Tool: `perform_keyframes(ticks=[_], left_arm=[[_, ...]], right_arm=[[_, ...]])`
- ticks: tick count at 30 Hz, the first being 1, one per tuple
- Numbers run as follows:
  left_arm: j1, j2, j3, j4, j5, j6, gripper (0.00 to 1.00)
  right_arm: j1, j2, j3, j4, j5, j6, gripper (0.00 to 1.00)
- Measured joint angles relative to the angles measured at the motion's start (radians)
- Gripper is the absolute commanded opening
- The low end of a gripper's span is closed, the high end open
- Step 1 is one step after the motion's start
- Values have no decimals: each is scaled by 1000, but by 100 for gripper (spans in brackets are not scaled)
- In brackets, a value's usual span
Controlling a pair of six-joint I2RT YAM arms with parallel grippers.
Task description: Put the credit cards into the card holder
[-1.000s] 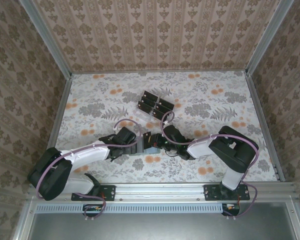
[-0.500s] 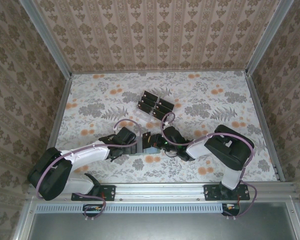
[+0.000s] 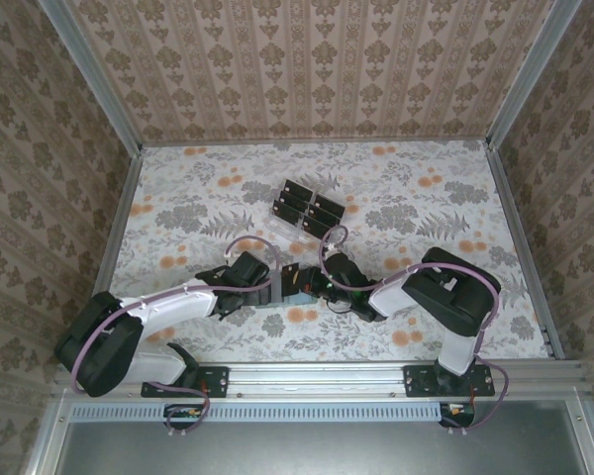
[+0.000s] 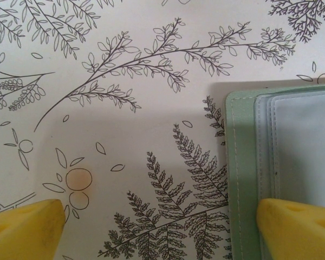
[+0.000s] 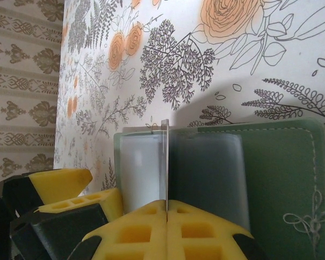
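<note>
The sage-green card holder lies open on the table, its clear sleeves facing up. My right gripper is shut on a thin credit card seen edge-on, standing upright over the sleeves with its far end down at the holder's left half. My left gripper is open, and its right fingertip rests on the holder's edge. Its left fingertip is over bare table. In the top view the two grippers, left and right, meet over the holder.
A clear plastic rack with several black cards stands behind the grippers, mid-table. The floral tabletop is ringed by patterned walls, with a metal rail along the near edge.
My right gripper has moved slightly left with the card, closer over the holder. The left arm has stayed where it was.
</note>
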Motion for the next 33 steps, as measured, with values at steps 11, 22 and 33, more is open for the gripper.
perform_keyframes(ticks=[11,22,33], left_arm=[[0,0,0,0,0,0,100],[0,0,0,0,0,0,100],[0,0,0,0,0,0,100]], right_arm=[[11,6,-13,30,0,20,0],[16,13,-25,52,0,36,0],[20,29,-44,97,0,66,0]])
